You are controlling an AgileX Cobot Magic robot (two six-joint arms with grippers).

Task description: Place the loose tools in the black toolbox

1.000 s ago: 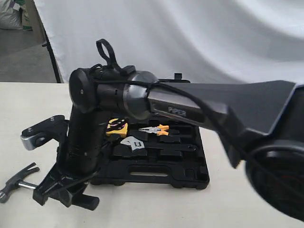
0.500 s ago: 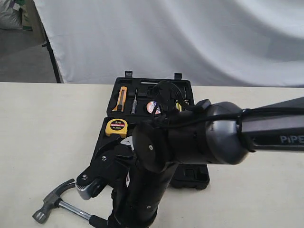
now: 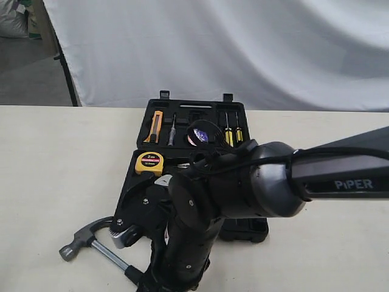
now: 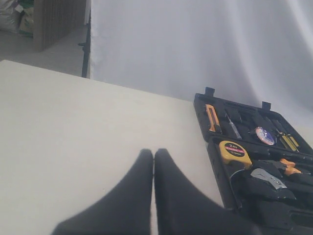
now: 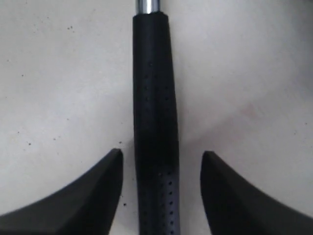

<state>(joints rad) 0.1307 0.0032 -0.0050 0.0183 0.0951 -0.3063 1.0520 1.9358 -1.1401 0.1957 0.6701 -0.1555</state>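
Lining up on the hammer (image 3: 76, 246) right now, so here's how I'd play the grab. My right gripper (image 5: 161, 154) is spread wide with one finger on either side of the black rubber grip, neither touching it (clean gap on both sides in the right wrist view). I'd drop a touch lower, centre up, then close square across the grip rather than up on the bare steel, which looks slippery. It's head-heavy, so I'd expect the head end to droop on the lift.

The hammer lies on the table (image 3: 55, 158), just near-left of the black toolbox (image 3: 252, 230). Its long axis runs diagonally: head out to the left, handle running near and right under my wrist, claw curling toward the toolbox. My left gripper (image 4: 154, 161) is pinched together on nothing, hovering left of the case.
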